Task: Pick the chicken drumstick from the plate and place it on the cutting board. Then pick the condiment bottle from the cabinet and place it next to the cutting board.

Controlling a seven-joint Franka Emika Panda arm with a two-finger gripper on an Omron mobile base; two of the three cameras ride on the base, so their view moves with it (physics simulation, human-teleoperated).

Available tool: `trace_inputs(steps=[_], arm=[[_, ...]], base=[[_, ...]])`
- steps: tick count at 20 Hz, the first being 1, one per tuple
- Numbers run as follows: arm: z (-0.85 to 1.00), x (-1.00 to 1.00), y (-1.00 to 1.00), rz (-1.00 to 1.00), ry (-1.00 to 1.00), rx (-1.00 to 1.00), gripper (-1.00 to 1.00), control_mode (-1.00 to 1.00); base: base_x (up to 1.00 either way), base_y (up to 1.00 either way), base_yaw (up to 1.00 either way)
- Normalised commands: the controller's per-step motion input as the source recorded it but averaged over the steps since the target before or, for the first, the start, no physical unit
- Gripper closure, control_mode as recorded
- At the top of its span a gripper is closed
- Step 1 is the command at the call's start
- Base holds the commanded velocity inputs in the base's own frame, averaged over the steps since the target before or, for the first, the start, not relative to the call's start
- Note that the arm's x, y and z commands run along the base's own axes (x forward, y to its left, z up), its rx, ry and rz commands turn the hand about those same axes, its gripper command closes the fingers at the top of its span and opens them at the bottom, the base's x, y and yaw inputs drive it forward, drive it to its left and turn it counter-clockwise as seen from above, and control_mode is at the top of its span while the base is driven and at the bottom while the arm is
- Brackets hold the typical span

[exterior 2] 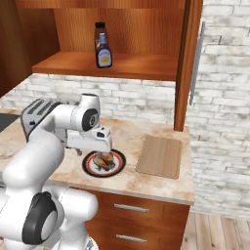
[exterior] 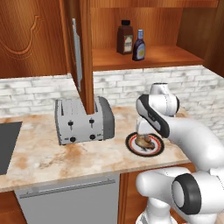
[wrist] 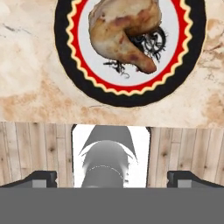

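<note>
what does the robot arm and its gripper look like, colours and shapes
The arm is glossy white, built of thick rounded tubular links with dark grey to black rings at the joints. A boxy white hand block sits at its end above the round black-rimmed plate. The gripper has two small dark grey finger tips. No cables are visible.

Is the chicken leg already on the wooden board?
No, the chicken drumstick lies on the plate, and the cutting board beside it is bare.
</note>
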Motion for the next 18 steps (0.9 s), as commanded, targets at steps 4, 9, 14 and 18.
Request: trace_inputs(steps=[4, 9, 14, 18], arm=[[-0.15, -0.05, -0.02, 0.0, 0.06, 0.0, -1.0, -1.0], [-0.2, -0.01, -0.02, 0.0, 0.05, 0.0, -1.0, -1.0], [-0.16, 0.0, -0.04, 0.0, 0.01, 0.0, -1.0, -1.0], [-0.16, 0.0, -0.06, 0.0, -0.01, 0.0, -1.0, -1.0]], base=[[0.0, 0.0, 0.0], [0.0, 0.0, 0.0], [0.0, 0.0, 0.0], [0.0, 0.0, 0.0]])
